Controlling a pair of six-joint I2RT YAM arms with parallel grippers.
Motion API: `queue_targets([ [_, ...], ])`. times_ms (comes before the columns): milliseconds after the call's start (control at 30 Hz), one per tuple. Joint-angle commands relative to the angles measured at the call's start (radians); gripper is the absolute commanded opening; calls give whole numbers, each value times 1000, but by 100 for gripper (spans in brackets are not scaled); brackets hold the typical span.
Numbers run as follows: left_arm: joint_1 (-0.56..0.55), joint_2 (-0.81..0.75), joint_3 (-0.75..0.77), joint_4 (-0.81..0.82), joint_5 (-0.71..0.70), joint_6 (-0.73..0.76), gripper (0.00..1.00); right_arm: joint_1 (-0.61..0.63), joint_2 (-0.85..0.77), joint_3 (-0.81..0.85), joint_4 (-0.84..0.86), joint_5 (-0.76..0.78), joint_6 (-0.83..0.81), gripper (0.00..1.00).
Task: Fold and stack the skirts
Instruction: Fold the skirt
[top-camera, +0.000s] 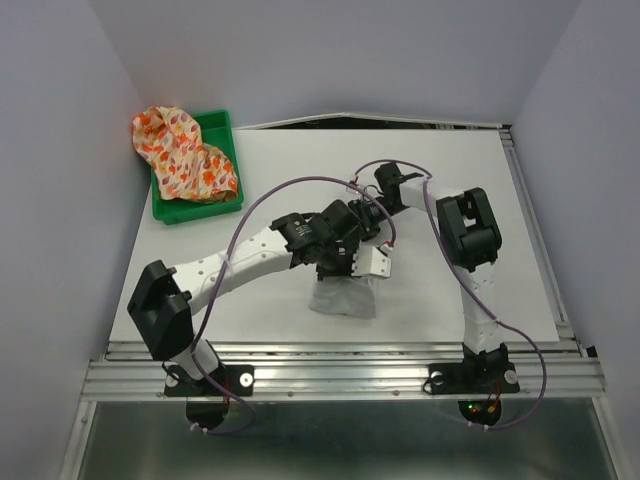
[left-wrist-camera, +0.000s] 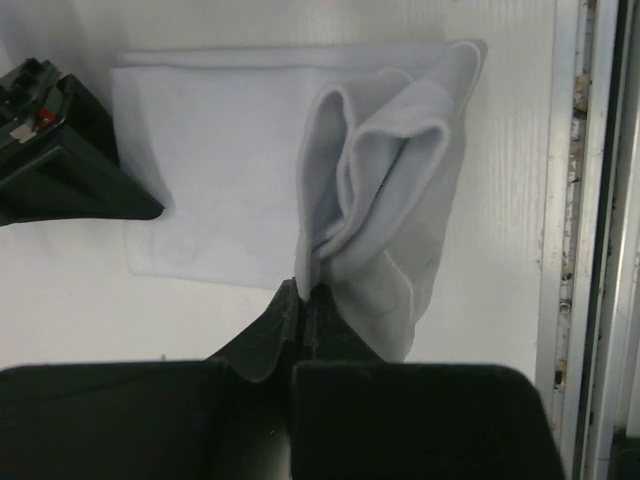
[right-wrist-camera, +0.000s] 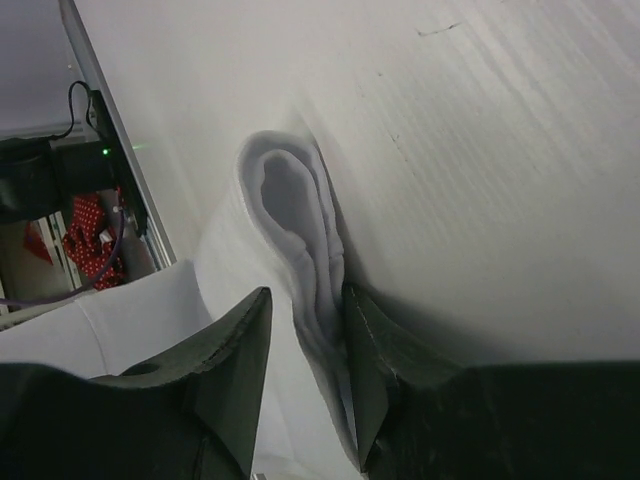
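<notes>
The white skirt (left-wrist-camera: 200, 170) lies folded flat — one edge pinched into loops.

Even bright light, soft shadows

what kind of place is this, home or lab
Most likely a robotics lab cell: a left arm and right arm bolted to an aluminium rail at a white table, plain panels walling it in, and a white skirt held in their jaws.

No legible txt, labels, brands or nos. in any view (all three checked).
</notes>
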Motion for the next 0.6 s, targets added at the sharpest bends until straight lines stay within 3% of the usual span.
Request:
queue_targets([
  [0, 22, 27, 70, 50, -42, 54, 0, 19, -12, -39, -12, 42, -43, 41],
  [567, 91, 194, 71, 314, -165, 78, 0, 48, 0, -50, -11, -19, -37, 41],
])
